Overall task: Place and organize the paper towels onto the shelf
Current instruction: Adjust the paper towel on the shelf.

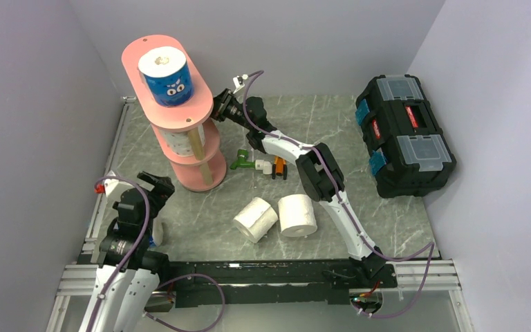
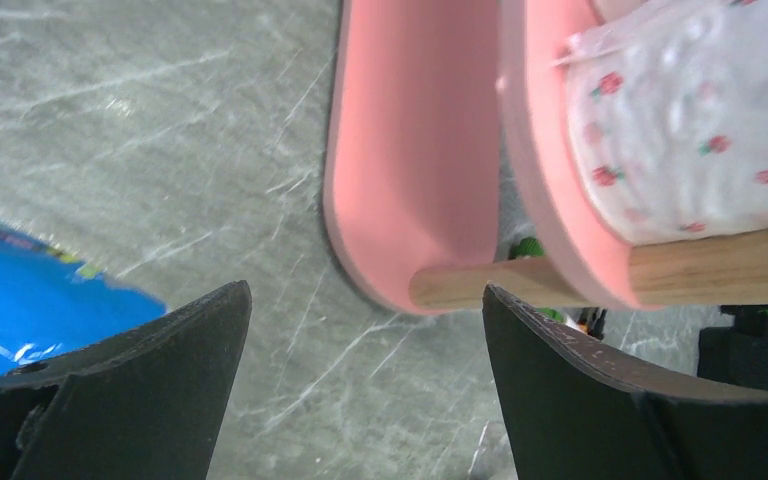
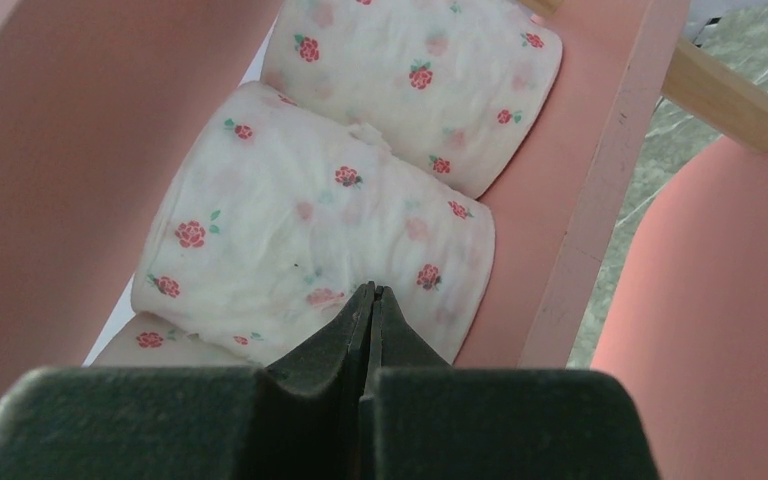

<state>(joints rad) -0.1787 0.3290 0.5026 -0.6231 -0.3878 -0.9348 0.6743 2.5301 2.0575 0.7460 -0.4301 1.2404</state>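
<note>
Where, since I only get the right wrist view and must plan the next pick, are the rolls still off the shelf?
Observer: A plain white roll and a second plain roll sit side by side on the table, near its middle front.
Operator: Is the top tier free?
Observer: No, a blue-wrapped roll stands on the top board of the shelf.
Operator: And the left gripper?
Observer: The left gripper is open and holds nothing, raised well above the table in front of the shelf.
</note>
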